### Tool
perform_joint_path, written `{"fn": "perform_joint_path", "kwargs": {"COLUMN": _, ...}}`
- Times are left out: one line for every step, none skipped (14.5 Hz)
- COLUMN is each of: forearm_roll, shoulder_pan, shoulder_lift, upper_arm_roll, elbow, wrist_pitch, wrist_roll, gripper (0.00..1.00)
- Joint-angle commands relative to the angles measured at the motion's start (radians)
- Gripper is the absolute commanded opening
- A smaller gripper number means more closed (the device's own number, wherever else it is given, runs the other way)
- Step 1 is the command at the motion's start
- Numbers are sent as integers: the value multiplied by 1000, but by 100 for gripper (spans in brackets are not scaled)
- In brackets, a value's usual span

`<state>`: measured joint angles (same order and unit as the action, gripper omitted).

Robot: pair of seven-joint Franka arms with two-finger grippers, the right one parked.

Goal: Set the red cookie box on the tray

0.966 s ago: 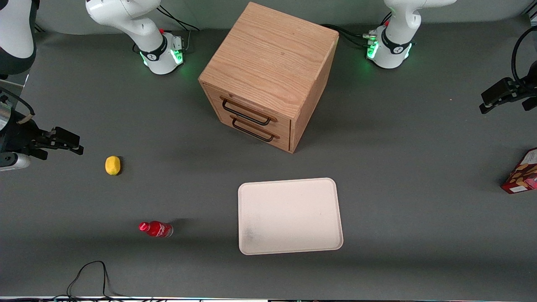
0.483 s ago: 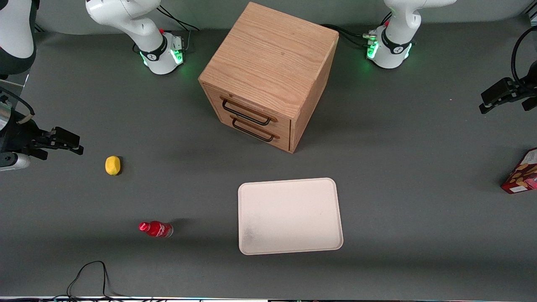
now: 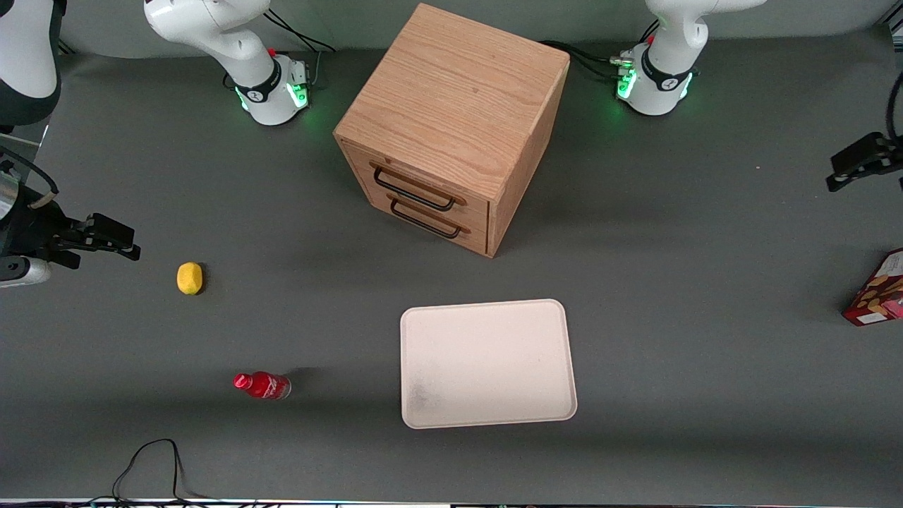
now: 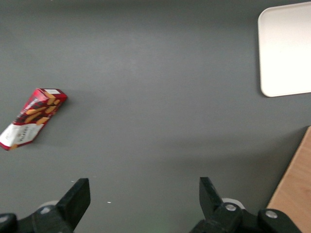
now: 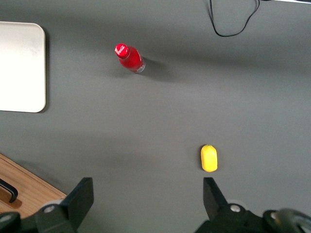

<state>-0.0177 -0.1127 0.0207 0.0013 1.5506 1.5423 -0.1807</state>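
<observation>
The red cookie box lies flat on the grey table at the working arm's end, partly cut off by the edge of the front view. It shows whole in the left wrist view, with tan cookie pictures and a white label end. The cream-white tray lies nearer the front camera than the wooden cabinet, with nothing on it; one end shows in the left wrist view. My left gripper hovers above the table, farther from the front camera than the box. It is open and empty.
A wooden drawer cabinet with two shut drawers stands mid-table; its corner shows in the left wrist view. A yellow lemon and a small red bottle lie toward the parked arm's end. A black cable loops at the front edge.
My left gripper has moved sideways toward the working arm's end of the table, closer to above the cookie box. Nothing else has moved.
</observation>
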Motion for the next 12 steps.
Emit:
{"fn": "perform_joint_path", "kwargs": {"forearm_roll": 4, "shoulder_pan": -115, "shoulder_lift": -10, "upper_arm_roll": -3, "elbow": 9, "wrist_pitch": 39, "wrist_roll": -187, "gripper": 100}}
{"fn": "perform_joint_path", "kwargs": {"forearm_roll": 5, "shoulder_pan": -167, "shoulder_lift": -22, "upper_arm_roll": -3, "elbow": 9, "wrist_pitch": 57, "wrist_roll": -268, "gripper": 100}}
{"fn": "perform_joint_path", "kwargs": {"forearm_roll": 5, "shoulder_pan": -214, "shoulder_lift": -34, "upper_arm_roll": -3, "elbow": 9, "wrist_pitch": 79, "wrist_roll": -366, "gripper": 100}}
{"fn": "perform_joint_path", "kwargs": {"forearm_roll": 4, "shoulder_pan": -258, "shoulder_lift": -50, "upper_arm_roll": -3, "elbow": 8, "wrist_pitch": 106, "wrist_roll": -463, "gripper": 100}}
{"fn": "perform_joint_path", "kwargs": {"forearm_roll": 7, "shoulder_pan": -303, "shoulder_lift": -71, "upper_arm_roll": -3, "elbow": 5, "wrist_pitch": 136, "wrist_roll": -552, "gripper": 100}}
{"fn": "perform_joint_path", "kwargs": {"forearm_roll": 7, "shoulder_pan": -344, "shoulder_lift": -90, "upper_arm_roll": -3, "elbow": 0, "wrist_pitch": 159, "wrist_roll": -630, "gripper": 100}}
{"fn": "perform_joint_path", "kwargs": {"forearm_roll": 7, "shoulder_pan": -382, "shoulder_lift": -113, "upper_arm_roll": -3, "elbow": -3, "wrist_pitch": 182, "wrist_roll": -714, "gripper": 100}}
{"fn": "perform_joint_path", "kwargs": {"forearm_roll": 9, "shoulder_pan": -421, "shoulder_lift": -137, "upper_arm_roll": -3, "elbow": -12, "wrist_pitch": 202, "wrist_roll": -809, "gripper": 100}}
{"fn": "perform_joint_path", "kwargs": {"forearm_roll": 12, "shoulder_pan": -456, "shoulder_lift": -171, "upper_arm_roll": -3, "elbow": -32, "wrist_pitch": 214, "wrist_roll": -923, "gripper": 100}}
{"fn": "perform_joint_path", "kwargs": {"forearm_roll": 13, "shoulder_pan": -481, "shoulder_lift": -207, "upper_arm_roll": -3, "elbow": -65, "wrist_pitch": 214, "wrist_roll": -1021, "gripper": 100}}
{"fn": "perform_joint_path", "kwargs": {"forearm_roll": 13, "shoulder_pan": -505, "shoulder_lift": -247, "upper_arm_roll": -3, "elbow": -105, "wrist_pitch": 210, "wrist_roll": -1101, "gripper": 100}}
{"fn": "perform_joint_path", "kwargs": {"forearm_roll": 16, "shoulder_pan": -531, "shoulder_lift": -283, "upper_arm_roll": -3, "elbow": -148, "wrist_pitch": 199, "wrist_roll": -1178, "gripper": 100}}
